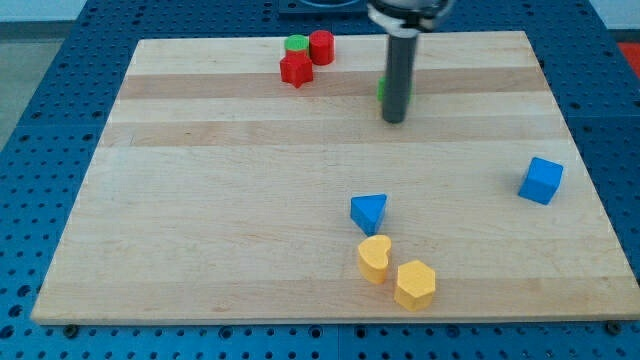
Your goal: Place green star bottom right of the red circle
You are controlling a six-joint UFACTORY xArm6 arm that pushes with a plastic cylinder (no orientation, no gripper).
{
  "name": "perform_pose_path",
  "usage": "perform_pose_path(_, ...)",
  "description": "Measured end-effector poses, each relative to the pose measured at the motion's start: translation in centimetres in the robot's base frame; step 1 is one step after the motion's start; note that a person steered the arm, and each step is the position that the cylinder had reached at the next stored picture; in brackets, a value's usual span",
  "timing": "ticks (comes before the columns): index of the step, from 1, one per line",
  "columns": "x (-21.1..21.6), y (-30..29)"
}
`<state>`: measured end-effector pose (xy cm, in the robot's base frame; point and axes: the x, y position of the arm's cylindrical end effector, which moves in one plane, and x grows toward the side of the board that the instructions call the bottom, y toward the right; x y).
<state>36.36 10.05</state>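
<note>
Tip [394,120] planted just in front of green star [381,90], hiding most of it. Red circle [321,46] well off toward view's left, so star needs nudging that way. No jaws to report: bare rod only.

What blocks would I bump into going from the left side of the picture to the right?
red star → blue triangle → yellow heart → yellow hexagon → blue cube. The green and red cylinders overlap the star's span, so I skip them.

The green star [382,90] lies near the table's top edge, a little right of centre, mostly hidden behind the dark rod, only slivers of green showing. The red circle [321,46], a short upright cylinder, sits at the top edge, left of centre.
</note>
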Motion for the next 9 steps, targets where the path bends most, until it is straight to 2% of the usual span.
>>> perform_pose_path(1, -2.7, 4.3)
perform_pose_path(2, -5.6, 3.0)
perform_pose_path(3, -7.1, -2.3)
perform_pose_path(4, -7.2, -0.5)
perform_pose_path(5, -4.8, 3.4)
perform_pose_path(6, 0.1, 2.2)
perform_pose_path(7, -0.7, -4.9)
perform_pose_path(8, -4.2, -8.6)
perform_pose_path(9, -3.3, -8.1)
